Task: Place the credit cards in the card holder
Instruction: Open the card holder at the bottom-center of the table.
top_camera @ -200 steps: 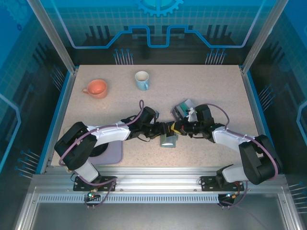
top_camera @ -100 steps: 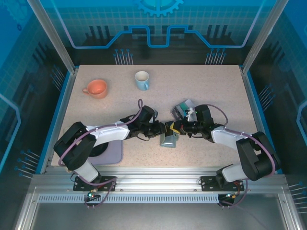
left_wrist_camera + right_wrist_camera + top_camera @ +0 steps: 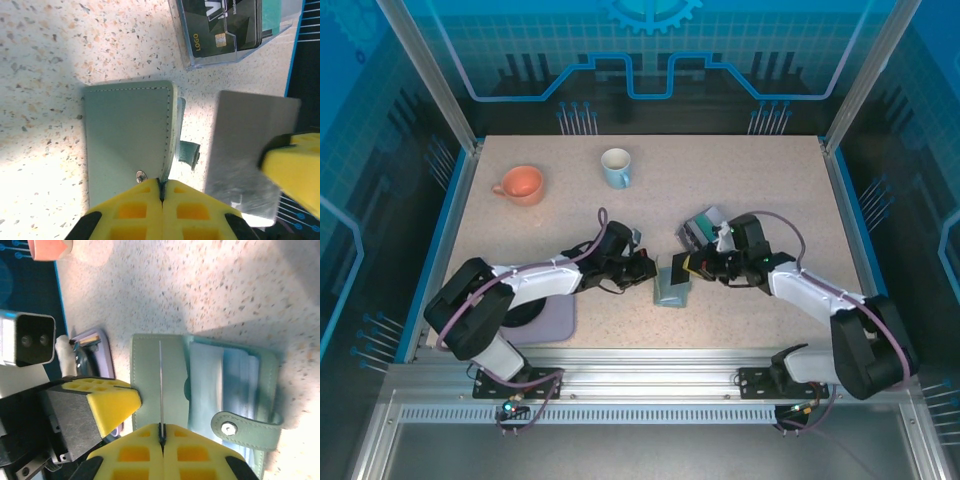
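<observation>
- One credit card [image 3: 250,155] is pinched by the right end effector [image 3: 161,427] above the card holder [image 3: 145,375] on the table [image 3: 750,180]
- Its cover is clamped by the left end effector [image 3: 161,184], which has been drawn leftward; the pockets are judged accessible

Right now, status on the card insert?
Left gripper shut on card holder flap. Right gripper shut on grey card, edge-on above the open holder, not inserted. Clear box beside, nothing blocking.
</observation>
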